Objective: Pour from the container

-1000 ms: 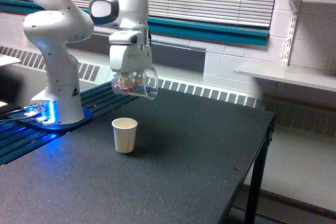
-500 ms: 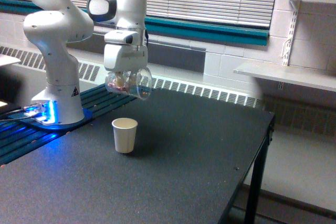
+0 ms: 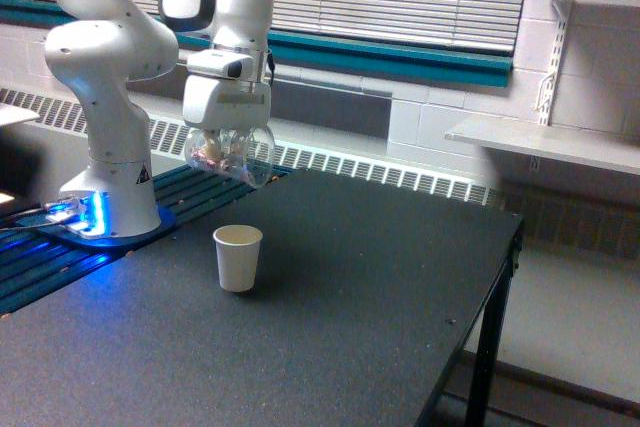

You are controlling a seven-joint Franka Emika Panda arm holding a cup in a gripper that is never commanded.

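Black tabletop (image 3: 380,277) is carrying a paper cup (image 3: 238,257), and the gripper (image 3: 228,137) is pinching the container (image 3: 232,155) in the air above it. Its long axis is lying nearly sideways, mouth facing 4 o'clock, with the cup waiting at 6 o'clock beneath.

Robot arm (image 3: 110,57), upper left of frame: glossy white rounded housings, dark grey joint cap near the wrist. Small triangular warning label on the lower column. Round base (image 3: 105,225) lit blue, cables trailing left. Gripper (image 3: 228,137) body white; finger detail indistinct.
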